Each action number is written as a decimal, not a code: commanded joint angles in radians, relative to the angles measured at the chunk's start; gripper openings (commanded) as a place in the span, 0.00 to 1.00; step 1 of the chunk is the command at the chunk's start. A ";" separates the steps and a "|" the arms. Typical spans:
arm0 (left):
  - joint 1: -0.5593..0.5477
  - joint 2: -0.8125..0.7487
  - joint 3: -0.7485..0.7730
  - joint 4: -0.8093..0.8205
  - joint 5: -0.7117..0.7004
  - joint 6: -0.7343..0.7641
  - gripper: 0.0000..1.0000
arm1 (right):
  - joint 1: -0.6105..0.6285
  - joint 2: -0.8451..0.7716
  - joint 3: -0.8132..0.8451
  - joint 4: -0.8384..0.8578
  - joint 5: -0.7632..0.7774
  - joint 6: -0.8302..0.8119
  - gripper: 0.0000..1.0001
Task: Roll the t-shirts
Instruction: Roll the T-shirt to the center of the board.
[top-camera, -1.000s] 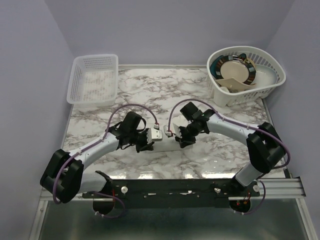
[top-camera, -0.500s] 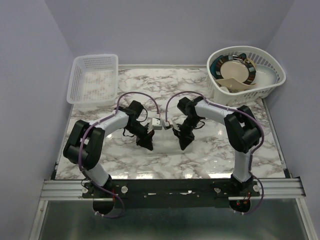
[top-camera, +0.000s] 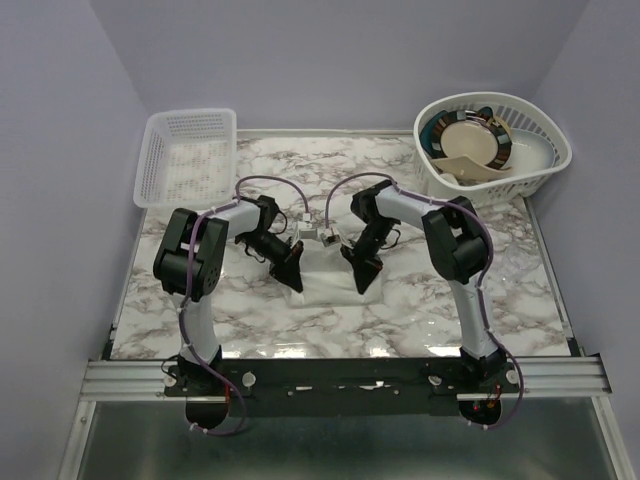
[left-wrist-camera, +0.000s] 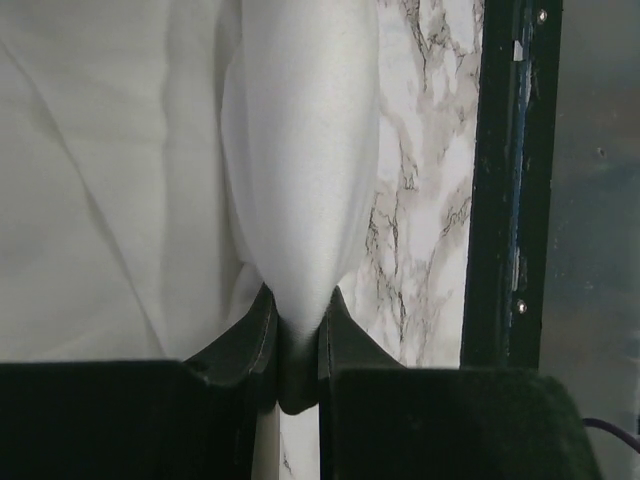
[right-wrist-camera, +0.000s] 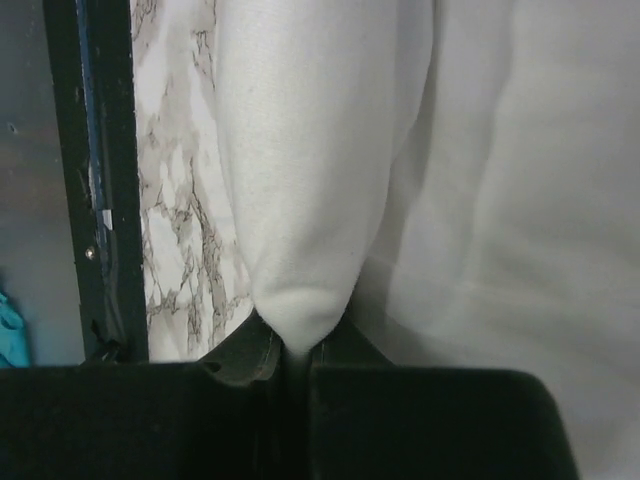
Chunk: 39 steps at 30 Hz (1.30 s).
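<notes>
A white t-shirt (top-camera: 326, 283) lies bunched on the marble table between my two grippers and is hard to tell from the tabletop. My left gripper (top-camera: 291, 274) is shut on a fold of the shirt. In the left wrist view the white fold (left-wrist-camera: 300, 150) runs out from between the jaws of that gripper (left-wrist-camera: 298, 335). My right gripper (top-camera: 362, 277) is shut on another fold. The right wrist view shows that fold (right-wrist-camera: 310, 160) pinched in the gripper (right-wrist-camera: 297, 345). More flat white cloth (right-wrist-camera: 530, 200) lies beside it. No printed graphic shows.
A white mesh basket (top-camera: 187, 160) stands at the back left. A white dish basket (top-camera: 495, 150) with plates stands at the back right. The black rail (top-camera: 340, 375) runs along the near edge and shows in both wrist views (left-wrist-camera: 510, 180) (right-wrist-camera: 85, 150).
Both arms have folded up, their elbows swinging in from the sides toward the back. The grippers stay near the table's middle, still shut on the cloth, now pointing toward the near edge.
</notes>
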 joint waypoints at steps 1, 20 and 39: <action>0.058 0.101 0.083 -0.105 -0.001 0.008 0.02 | -0.015 0.100 0.071 -0.126 0.095 0.000 0.02; 0.123 -0.319 0.096 -0.010 -0.199 -0.021 0.70 | -0.012 0.432 0.417 -0.215 0.247 0.387 0.12; -0.548 -1.123 -0.990 1.191 -0.903 0.093 0.98 | 0.000 0.435 0.401 -0.205 0.276 0.395 0.13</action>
